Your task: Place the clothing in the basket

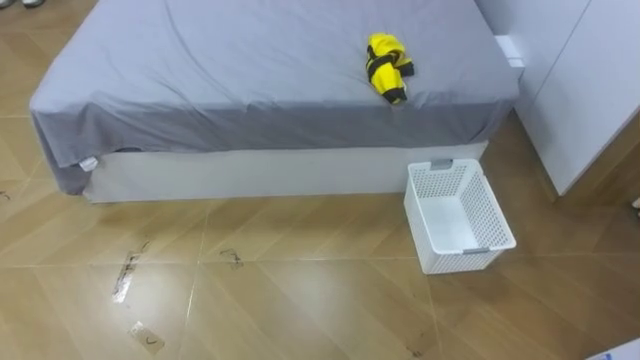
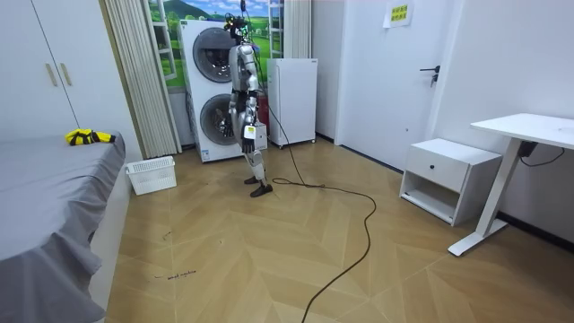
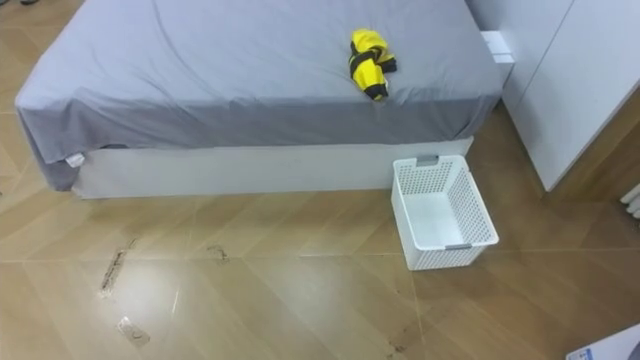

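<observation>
A bundle of yellow and black clothes (image 1: 388,66) lies on the grey bed (image 1: 250,70), near its right end and front edge. The same clothes (image 2: 88,136) show on the bed in the room view. An empty white mesh basket (image 1: 458,216) stands on the floor against the bed's right corner, just below the clothes. I stand a few steps back from the bed, facing it, in front of the stacked washing machines (image 2: 212,90). My left hand (image 2: 249,135) hangs at my side. A pale bit of the washing machines (image 3: 608,346) shows at the lower right corner.
White wardrobe doors (image 1: 590,90) stand right of the bed and basket. Wooden floor (image 1: 300,290) with a few tape marks lies between me and the bed. Further right in the room view stand a small white cabinet (image 2: 448,175) and a white desk (image 2: 529,135).
</observation>
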Motion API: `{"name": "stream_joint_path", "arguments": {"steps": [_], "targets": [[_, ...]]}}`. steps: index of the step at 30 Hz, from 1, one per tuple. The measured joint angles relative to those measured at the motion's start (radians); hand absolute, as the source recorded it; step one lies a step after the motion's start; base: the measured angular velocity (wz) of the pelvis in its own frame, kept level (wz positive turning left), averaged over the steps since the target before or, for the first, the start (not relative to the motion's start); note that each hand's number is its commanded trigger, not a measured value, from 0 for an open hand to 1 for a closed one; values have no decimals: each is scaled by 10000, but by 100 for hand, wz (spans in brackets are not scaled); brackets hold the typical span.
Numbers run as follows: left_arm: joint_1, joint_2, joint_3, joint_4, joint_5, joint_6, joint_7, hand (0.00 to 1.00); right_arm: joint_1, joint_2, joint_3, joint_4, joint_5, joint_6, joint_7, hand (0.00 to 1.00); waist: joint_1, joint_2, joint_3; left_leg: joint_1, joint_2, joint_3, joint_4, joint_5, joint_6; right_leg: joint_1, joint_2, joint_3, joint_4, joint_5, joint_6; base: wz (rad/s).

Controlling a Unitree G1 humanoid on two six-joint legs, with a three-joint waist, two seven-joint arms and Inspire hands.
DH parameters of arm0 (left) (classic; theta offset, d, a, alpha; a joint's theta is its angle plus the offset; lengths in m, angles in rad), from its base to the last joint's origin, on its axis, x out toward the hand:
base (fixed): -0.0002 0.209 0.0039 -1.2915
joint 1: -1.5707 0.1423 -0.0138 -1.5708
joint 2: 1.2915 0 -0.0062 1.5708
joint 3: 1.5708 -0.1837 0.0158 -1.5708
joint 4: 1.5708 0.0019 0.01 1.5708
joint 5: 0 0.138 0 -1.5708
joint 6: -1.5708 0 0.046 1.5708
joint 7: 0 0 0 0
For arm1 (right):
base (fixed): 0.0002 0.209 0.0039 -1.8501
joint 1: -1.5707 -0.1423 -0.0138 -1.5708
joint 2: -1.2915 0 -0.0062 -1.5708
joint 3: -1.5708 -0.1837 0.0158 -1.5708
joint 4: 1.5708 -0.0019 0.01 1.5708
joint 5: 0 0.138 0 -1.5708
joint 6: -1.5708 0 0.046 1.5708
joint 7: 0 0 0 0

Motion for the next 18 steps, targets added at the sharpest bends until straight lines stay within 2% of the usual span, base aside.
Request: {"name": "stream_joint_path", "arguments": {"steps": [10, 13, 14, 16, 18], "targets": [[71, -1, 0, 7, -263, -3, 50, 0, 113, 5, 0, -195, 95, -3, 10, 0, -6, 22, -21, -71, 14, -8, 92, 0, 0, -19, -3, -105, 8, -1, 0, 1], [21, -25, 11, 12, -434, -8, 101, 0, 94, 9, 3, -185, 118, -4, -13, 0, 28, 51, -18, -187, 127, 40, 406, -95, -11, -185, 38, -249, 197, -4, -5, -4], [43, -20, 16, 8, -432, -10, 108, 0, 102, 11, -8, -182, 98, -3, -12, 0, 33, 104, -12, -308, 204, 50, 661, -226, -33, -229, 85, -285, 258, -34, -48, -6], [41, 30, 40, 6, -414, -13, 110, 0, 71, 14, -5, -203, 97, -1, -6, 0, 103, 117, 0, -631, 369, 59, 1334, -558, -88, -426, 146, -300, 601, -316, -138, -8], [46, 137, 199, -15, -621, -48, 100, 0, 112, 35, -14, -228, 352, -10, 34, 0, 148, 81, 9, -1201, 571, 81, 2649, -867, -226, -698, 206, -287, 1272, -846, -295, 5]]}}
